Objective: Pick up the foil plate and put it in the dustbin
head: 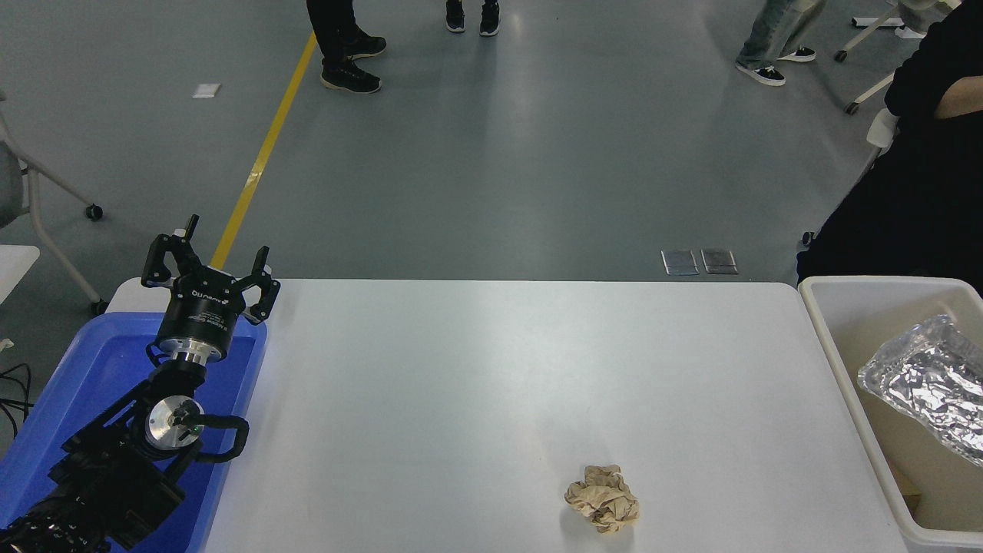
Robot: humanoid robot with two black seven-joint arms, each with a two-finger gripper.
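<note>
At the near left, the left gripper (213,265) sits parked over a blue tray (69,392), jaws open and empty. A crumpled paper ball (602,498) lies on the white worktop (491,369). Far right, the foil plate (929,384) lies inside the dustbin (833,338); the task looks essentially done. The right gripper is out of view.

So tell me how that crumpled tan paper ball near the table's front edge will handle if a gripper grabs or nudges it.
The paper ball looks loosely crumpled, so it is probably very light and would squash under a squeeze rather than resist. Its lumpy, irregular folds suggest it would skid or tumble a little on the smooth white table rather than roll far. Breaking seems unlikely.
</note>
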